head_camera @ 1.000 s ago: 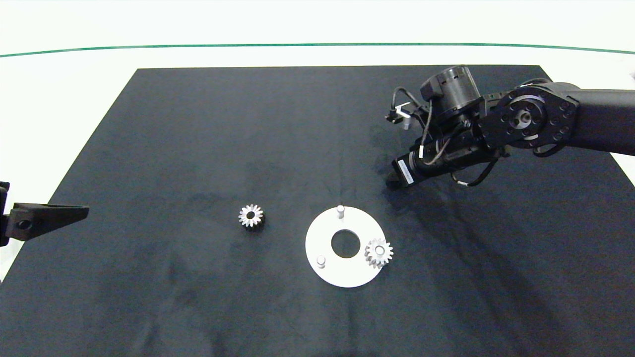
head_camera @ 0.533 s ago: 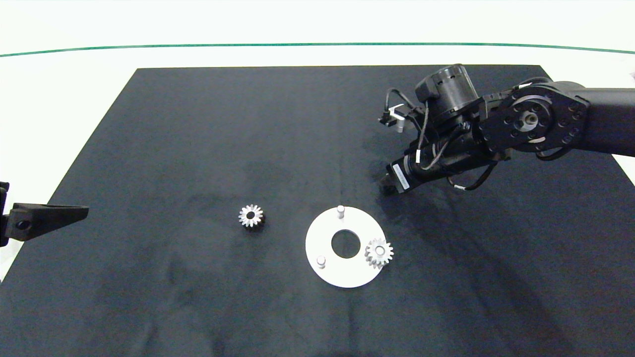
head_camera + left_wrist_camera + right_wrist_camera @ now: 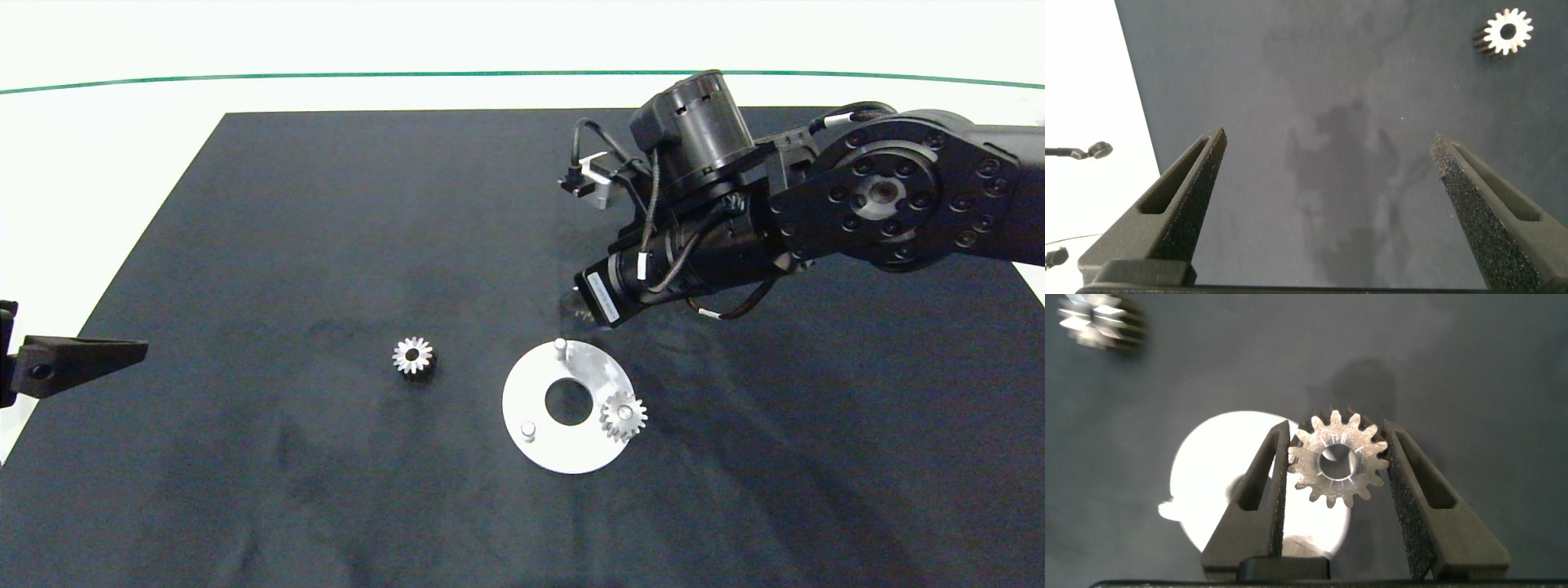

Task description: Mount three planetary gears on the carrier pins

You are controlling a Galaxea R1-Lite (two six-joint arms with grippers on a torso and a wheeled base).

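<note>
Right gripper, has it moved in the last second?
Yes. The right gripper, shut on a gear, moved leftward toward the white disc, now near its far pin.

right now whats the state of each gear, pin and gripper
right gripper: shut on a gear, above the disc's far edge
held gear: clamped between the fingers, not on a pin
gear on disc: seated on the right pin
loose gear: lying on the mat, left of the disc
far pin: bare
near-left pin: bare
left gripper: open, empty, parked at the mat's left edge

One silver gear (image 3: pixel 624 416) sits on a disc pin, another (image 3: pixel 412 356) lies loose on the mat, a third (image 3: pixel 1337 457) is clamped.
</note>
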